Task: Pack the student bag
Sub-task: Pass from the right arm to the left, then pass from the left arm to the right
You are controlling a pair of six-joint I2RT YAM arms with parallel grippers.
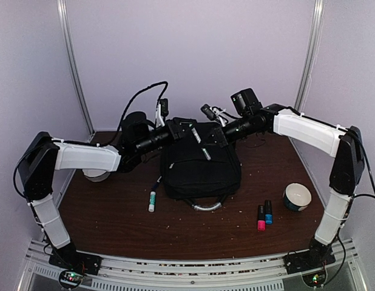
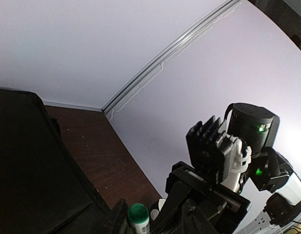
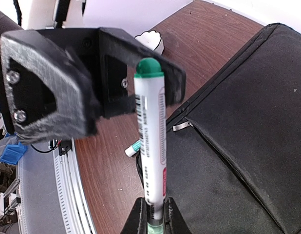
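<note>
Over the student bag (image 1: 199,173) my right gripper (image 3: 154,214) is clamped on a marker (image 3: 151,141), left gripper (image 3: 126,92) half-open by its green cap (image 3: 149,68); nothing packed yet, I reckon.

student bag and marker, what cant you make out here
- Top view: whether the student bag is unzipped; the arms cover its far end.
- Right wrist view: the marker's lower end, pinched in the right gripper and cut off by the frame edge.
- Right wrist view: whether the left gripper touches the marker; the angle hides contact.
- Left wrist view: marker cut off below its green cap.
</note>
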